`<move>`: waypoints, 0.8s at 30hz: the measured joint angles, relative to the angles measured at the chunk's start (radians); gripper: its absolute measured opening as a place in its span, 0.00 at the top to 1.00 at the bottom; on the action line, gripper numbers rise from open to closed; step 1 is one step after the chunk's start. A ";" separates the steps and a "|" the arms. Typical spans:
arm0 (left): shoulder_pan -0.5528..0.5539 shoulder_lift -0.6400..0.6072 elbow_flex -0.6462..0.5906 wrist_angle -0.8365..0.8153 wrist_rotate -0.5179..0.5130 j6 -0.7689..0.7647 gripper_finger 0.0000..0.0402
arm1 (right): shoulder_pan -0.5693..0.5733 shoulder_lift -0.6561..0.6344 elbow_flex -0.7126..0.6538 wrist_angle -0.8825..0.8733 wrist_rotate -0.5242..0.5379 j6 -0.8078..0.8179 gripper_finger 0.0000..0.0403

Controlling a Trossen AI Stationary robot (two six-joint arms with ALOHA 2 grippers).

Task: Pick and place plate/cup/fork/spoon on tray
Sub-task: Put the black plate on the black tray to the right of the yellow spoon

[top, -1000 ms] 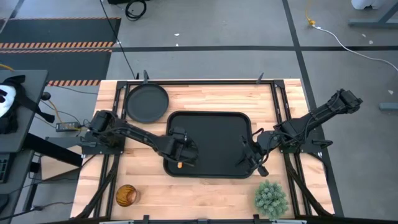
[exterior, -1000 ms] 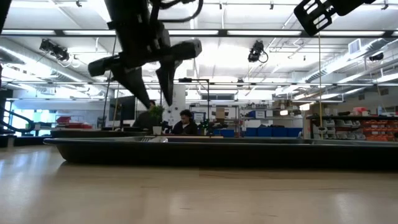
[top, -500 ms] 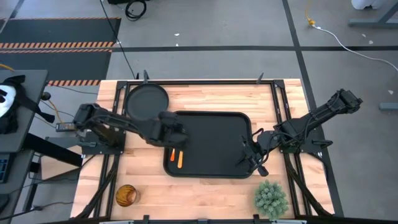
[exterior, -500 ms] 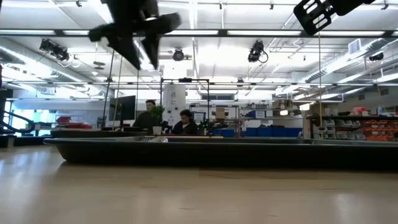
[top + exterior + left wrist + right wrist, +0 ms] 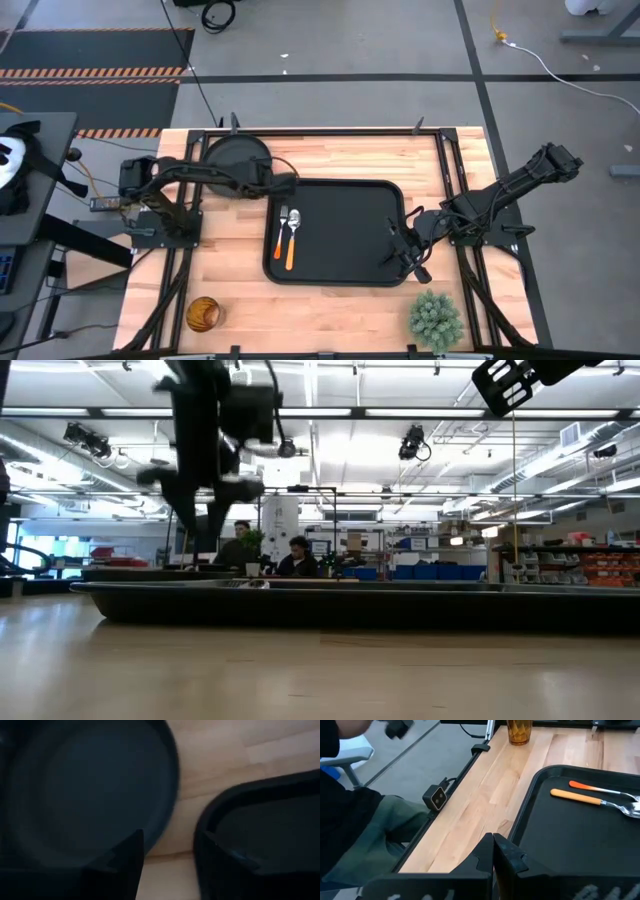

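The round, flat, matte black plate (image 5: 237, 163) lies on the bare wooden table (image 5: 340, 300) at the far left corner, just outside the large black rectangular tray (image 5: 375, 265), its rim close to the tray's rounded far-left corner but apart from it, a strip of wood showing between the two in the left wrist view. The left gripper (image 5: 283, 184) hangs right over that gap, at the plate's edge nearest the tray, with its two dark fingers (image 5: 131, 862) spread apart and empty; the plate's rim sits just ahead of them and a little to one side, so the plate reads as the likely next pick, and the left arm is plainly the nearer one. Being round, the plate offers no long axis; a grasp would probably have to take the raised rim. On the tray's left part the small fork with silver tines and orange handle (image 5: 281, 230) and the small spoon with silver bowl and orange handle (image 5: 292, 240) lie side by side, handles pointing toward the near edge. The small amber ribbed glass cup (image 5: 202, 314) stands well apart at the near left corner of the table. The right gripper (image 5: 405, 252) waits at the tray's right rim, fingers pressed together, holding nothing.
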 joint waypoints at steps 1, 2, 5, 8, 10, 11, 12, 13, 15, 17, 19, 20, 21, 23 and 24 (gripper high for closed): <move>0.026 0.000 -0.032 0.069 0.022 0.032 0.50 | 0.000 0.000 0.000 0.000 0.000 0.000 0.97; 0.052 0.000 -0.060 0.128 0.037 0.059 0.50 | 0.000 0.000 0.000 0.000 0.000 0.000 0.97; 0.122 0.000 -0.121 0.247 0.040 0.101 0.50 | -0.002 0.000 0.000 0.000 0.000 0.000 0.97; 0.180 0.000 -0.151 0.302 0.021 0.126 0.50 | -0.010 0.000 0.000 0.000 0.000 -0.006 0.97; 0.206 0.000 -0.167 0.318 0.014 0.140 0.50 | -0.017 0.000 0.000 0.000 0.000 -0.014 0.97; 0.216 0.000 -0.175 0.331 0.012 0.147 0.50 | -0.020 0.000 0.000 0.000 0.001 -0.016 0.97; 0.225 0.000 -0.183 0.344 0.012 0.151 0.50 | -0.024 0.000 0.000 0.000 0.001 -0.018 0.97; 0.232 0.000 -0.191 0.357 0.012 0.152 0.50 | -0.028 0.000 0.000 0.001 0.001 -0.019 0.97; 0.237 0.000 -0.208 0.376 0.018 0.156 0.50 | -0.036 0.000 0.000 0.000 0.001 -0.019 0.97; 0.237 0.000 -0.224 0.409 0.041 0.178 0.50 | -0.042 0.000 0.000 0.000 0.001 -0.019 0.97; 0.230 0.000 -0.241 0.443 0.060 0.197 0.50 | -0.048 0.001 0.000 0.000 0.001 -0.019 0.97; 0.226 0.000 -0.249 0.456 0.064 0.202 0.50 | -0.050 0.001 0.000 0.000 0.001 -0.019 0.97; 0.221 0.000 -0.256 0.470 0.069 0.204 0.50 | -0.052 0.002 0.000 0.000 0.001 -0.019 0.97; 0.209 0.000 -0.266 0.475 0.073 0.207 0.50 | -0.055 0.002 0.000 0.000 0.001 -0.019 0.97; 0.203 0.000 -0.268 0.475 0.072 0.207 0.50 | -0.056 0.002 0.000 0.000 0.001 -0.019 0.97</move>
